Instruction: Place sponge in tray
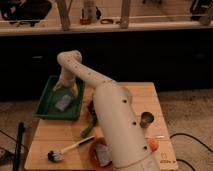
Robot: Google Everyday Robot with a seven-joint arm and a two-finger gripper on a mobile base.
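Dim room, dark cabinet fronts behind; light wooden table (60, 137) carries everything. Large rectangular green plastic tray (45, 105) at table's left rear. Small pale blue-grey rectangular sponge (63, 102) lies flat on tray floor — apart from end effector (66, 86), which hangs just above it, fingers spread, holding nothing. We judge sponge light, soft, compressible, not fragile — if regrasped, pinch across short sides. Placement looks done to us.

The arm hides part of the orange plate (94, 149); the pincer (66, 88) is blurred.
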